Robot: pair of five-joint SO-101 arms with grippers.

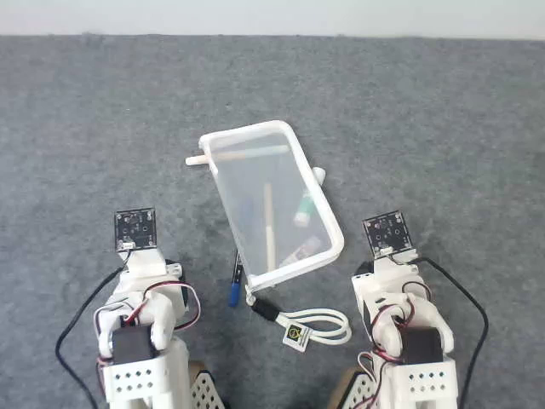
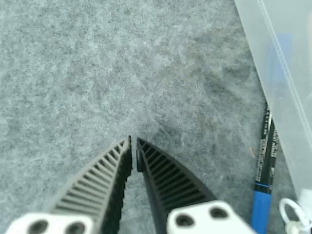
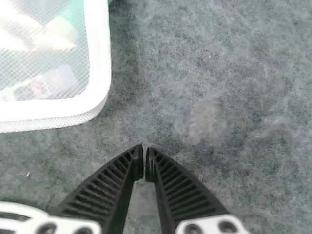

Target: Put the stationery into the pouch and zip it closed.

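Shows several items inside the pouch (image 1: 294, 267) at centre frame, leaves the blue pen (image 1: 234, 285) outside by its lower-left edge, awaits zipping, both jaws clenched empty.

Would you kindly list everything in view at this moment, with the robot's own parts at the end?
pouch: one, clear mesh with white edging, mid-table between the arms
wooden stick: one, pale, lengthwise inside the pouch
second stick: one, pale, across the pouch's far end, tip poking past the edge
small items: two, whitish and green, inside the pouch, too blurred to name
pen: one, black with blue end, beside the pouch's near corner
tag: one, black and yellow, on a white looped cord near that corner
carpet: grey, covering the table
left hand: black, shut, over carpet near the pen
right hand: black, shut, over carpet near the pouch
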